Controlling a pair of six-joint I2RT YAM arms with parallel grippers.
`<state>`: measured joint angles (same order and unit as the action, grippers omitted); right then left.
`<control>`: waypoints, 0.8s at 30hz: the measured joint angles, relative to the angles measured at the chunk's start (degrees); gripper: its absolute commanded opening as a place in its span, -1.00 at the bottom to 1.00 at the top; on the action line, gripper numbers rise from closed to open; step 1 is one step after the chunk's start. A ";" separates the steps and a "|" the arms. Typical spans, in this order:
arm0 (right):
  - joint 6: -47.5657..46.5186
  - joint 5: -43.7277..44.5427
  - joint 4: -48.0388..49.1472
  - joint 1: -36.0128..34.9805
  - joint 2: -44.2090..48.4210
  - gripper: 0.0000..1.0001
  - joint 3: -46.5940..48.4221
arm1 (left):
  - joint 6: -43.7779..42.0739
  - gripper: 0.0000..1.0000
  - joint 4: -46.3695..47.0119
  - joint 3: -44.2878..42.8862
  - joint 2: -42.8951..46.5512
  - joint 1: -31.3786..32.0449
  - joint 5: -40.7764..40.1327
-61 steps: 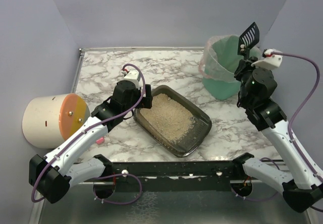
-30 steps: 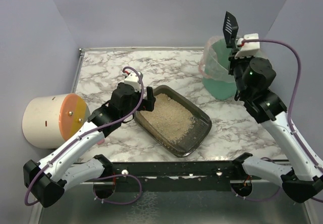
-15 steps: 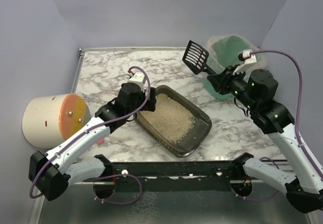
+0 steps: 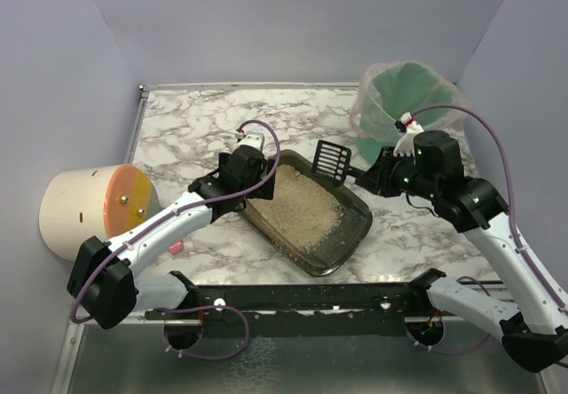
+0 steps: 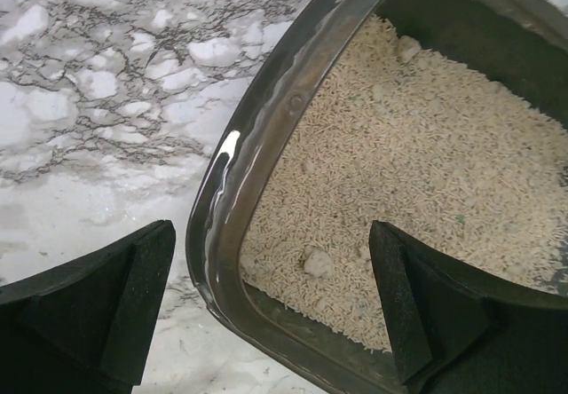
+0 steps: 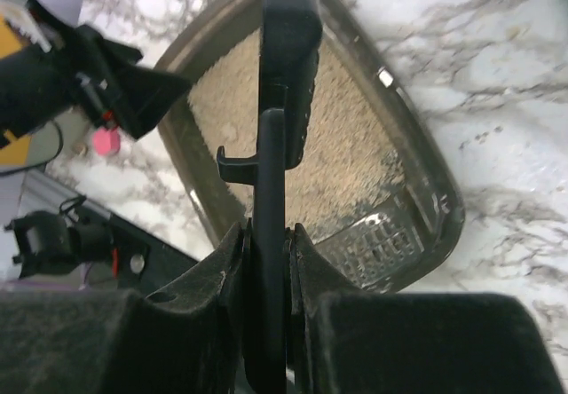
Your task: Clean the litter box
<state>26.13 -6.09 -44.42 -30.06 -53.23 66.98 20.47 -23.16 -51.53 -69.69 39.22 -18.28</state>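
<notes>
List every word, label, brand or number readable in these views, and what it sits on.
None legible. No print shows on the litter box, black scoop, green bin or cream drum; the dark specks on the drum's orange face are too small to tell.

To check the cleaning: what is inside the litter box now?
The litter box holds beige litter with a few small clumps; one end's floor is nearly bare. Anything buried under the litter is hidden.
</notes>
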 measured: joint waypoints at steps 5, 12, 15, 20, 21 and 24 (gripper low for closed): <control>0.83 -5.40 -4.52 0.00 -2.54 -0.99 0.81 | 0.33 0.95 -1.86 -0.96 -3.61 -0.63 -2.58; -1.14 -7.78 -14.27 0.00 -10.38 -0.99 5.16 | 0.61 0.70 -3.15 -1.64 -7.98 -2.16 -2.73; -1.57 -7.65 -18.71 0.00 -12.76 -0.99 5.97 | 0.68 0.50 -3.34 -2.19 -9.33 -2.84 -2.03; -1.11 -6.36 -24.74 0.00 -16.44 -0.99 10.01 | 0.72 0.13 -3.34 -2.47 -10.29 -3.56 -0.39; -0.90 -6.08 -25.51 0.00 -17.07 -0.99 10.91 | 0.74 0.06 -3.34 -2.49 -10.60 -3.67 -0.02; -0.09 -5.66 -26.95 0.00 -18.64 -0.99 12.96 | 0.61 -0.12 -3.48 -2.67 -11.47 -3.93 1.16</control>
<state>26.04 -11.75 -71.37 -30.06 -71.88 79.94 21.08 -26.63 -54.19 -81.17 35.29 -17.12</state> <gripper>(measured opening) 0.202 0.534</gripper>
